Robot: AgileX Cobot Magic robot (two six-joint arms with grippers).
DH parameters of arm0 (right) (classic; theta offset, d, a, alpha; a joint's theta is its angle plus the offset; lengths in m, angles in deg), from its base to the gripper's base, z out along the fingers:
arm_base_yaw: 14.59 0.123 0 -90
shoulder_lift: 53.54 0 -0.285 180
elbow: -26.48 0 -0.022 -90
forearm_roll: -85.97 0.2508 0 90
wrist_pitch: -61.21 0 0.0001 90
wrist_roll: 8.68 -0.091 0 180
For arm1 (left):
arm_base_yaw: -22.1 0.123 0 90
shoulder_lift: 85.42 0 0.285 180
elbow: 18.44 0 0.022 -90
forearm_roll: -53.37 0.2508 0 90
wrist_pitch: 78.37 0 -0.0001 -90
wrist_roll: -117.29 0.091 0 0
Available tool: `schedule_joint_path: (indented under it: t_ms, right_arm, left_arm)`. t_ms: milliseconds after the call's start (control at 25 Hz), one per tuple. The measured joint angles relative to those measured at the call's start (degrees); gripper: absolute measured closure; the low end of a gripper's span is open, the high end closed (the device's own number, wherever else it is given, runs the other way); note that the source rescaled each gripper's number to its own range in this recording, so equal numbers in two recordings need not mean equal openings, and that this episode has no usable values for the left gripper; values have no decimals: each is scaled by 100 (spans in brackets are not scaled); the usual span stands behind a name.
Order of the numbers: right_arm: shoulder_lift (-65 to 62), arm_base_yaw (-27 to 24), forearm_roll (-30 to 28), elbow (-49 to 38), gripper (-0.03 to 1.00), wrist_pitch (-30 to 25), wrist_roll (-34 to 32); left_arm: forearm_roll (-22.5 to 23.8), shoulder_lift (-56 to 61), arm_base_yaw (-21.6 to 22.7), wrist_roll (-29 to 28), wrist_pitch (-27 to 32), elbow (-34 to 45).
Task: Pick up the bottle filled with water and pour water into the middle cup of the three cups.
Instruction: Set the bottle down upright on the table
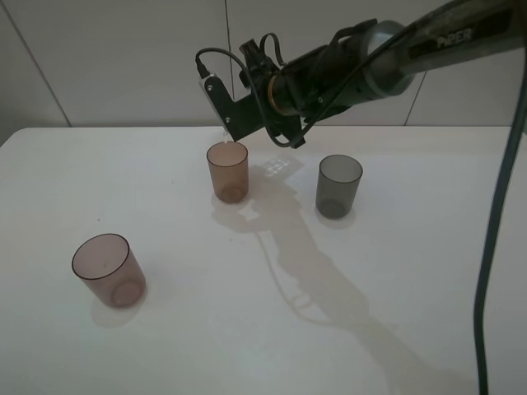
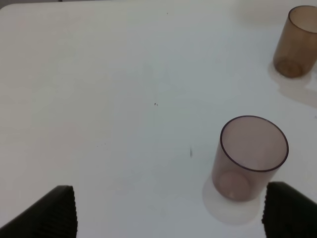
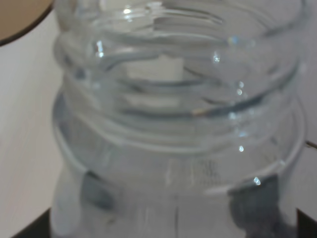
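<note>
White table [image 1: 189,346] carries all three cups, standing upright and well apart from one another. You have the middle cup [image 1: 227,171], the amber one, towards the far side at the centre; the smoky grey cup [image 1: 338,186] stands to its right, and the mauve-brown cup [image 1: 109,270] sits nearer and far off to the left.

Your right arm reaches in from the far right and crosses the middle, so the right gripper [image 1: 230,123] hangs just above the far rim of the amber cup, tilted down towards it. Its wrist camera is filled by the bottle [image 3: 173,114]: clear plastic, threaded neck, no cap, mouth pointing towards the camera. Dark finger pads [image 3: 101,196] show through the plastic on both sides of the body, so that pincer is clamped on the bottle. A brown curved edge shows beside the neck in that view. You cannot tell from these views whether water is running out.

Your left gripper [image 2: 171,213] hovers over bare table with its two fingers spread wide and nothing between them. The mauve-brown cup stands just beside one fingertip [image 2: 290,210], untouched.
</note>
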Motion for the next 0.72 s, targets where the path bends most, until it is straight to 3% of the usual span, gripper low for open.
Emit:
schedule_joint_path:
  t_ms: [720]
  right_arm:
    - [0,-123,0,13,93,43,536]
  left_arm:
    - [0,0,0,0,0,0]
